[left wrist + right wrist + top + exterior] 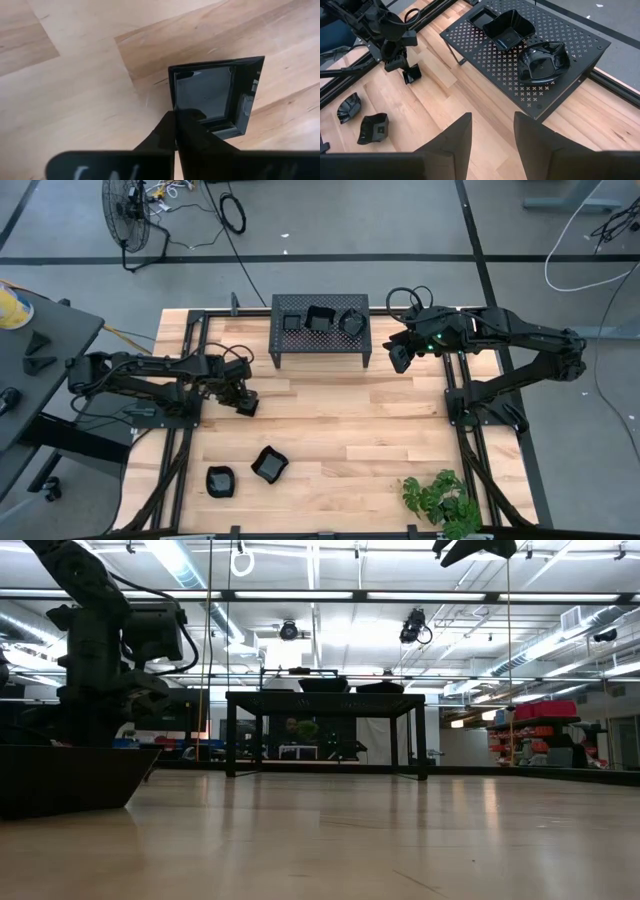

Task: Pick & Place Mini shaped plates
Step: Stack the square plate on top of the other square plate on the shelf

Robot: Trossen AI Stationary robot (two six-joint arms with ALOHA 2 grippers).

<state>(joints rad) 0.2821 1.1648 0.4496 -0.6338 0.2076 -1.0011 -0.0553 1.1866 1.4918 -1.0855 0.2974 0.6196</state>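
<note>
Left wrist view: left fingers (175, 131) pinched shut on near rim of square plate (215, 95); plate body extends to the right of fingertips. Right fingers (492, 132) parted, empty, near stand (560, 37).

Glossy black mini shaped plates (542, 61), matt perforated-metal stand (485, 37), smooth pale wood table (340, 440)

Work surface: a light wooden table (330, 430) of butcher-block planks. At its far edge stands a black perforated metal stand (320, 330) on legs. Two small black dishes (269, 464) lie near the front edge, just beside each other. A green plant (440, 500) sits at the front right corner. Black frame rails run along both sides.
</note>
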